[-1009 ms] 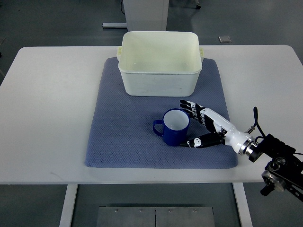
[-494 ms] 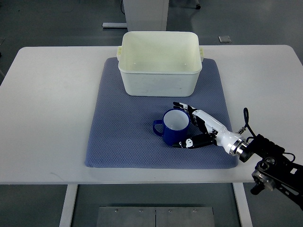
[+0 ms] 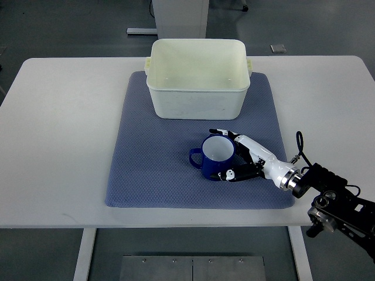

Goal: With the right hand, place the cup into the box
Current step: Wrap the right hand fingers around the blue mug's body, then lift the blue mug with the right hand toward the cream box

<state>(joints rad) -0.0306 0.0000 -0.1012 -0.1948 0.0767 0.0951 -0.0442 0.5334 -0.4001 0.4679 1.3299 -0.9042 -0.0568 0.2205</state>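
We found the blue cup [image 3: 217, 157] standing upright on the grey-blue mat [image 3: 152, 170], its open mouth facing straight up and its handle pointing to the picture's left, away from the hand. It sat just in front of the cream box [image 3: 198, 77], nearer the robot, with a strip of bare mat between the two, and a little to the right of the box's middle. The box itself rested on the far part of the mat, empty inside as far as we could see, and the mat lay on the white table [image 3: 58, 129]. The right hand [image 3: 245, 158] reached in from the lower right and cupped the cup's right side: fingers curved around its far edge, the thumb near its base on the near side. We could not tell whether the grip was yet firm.
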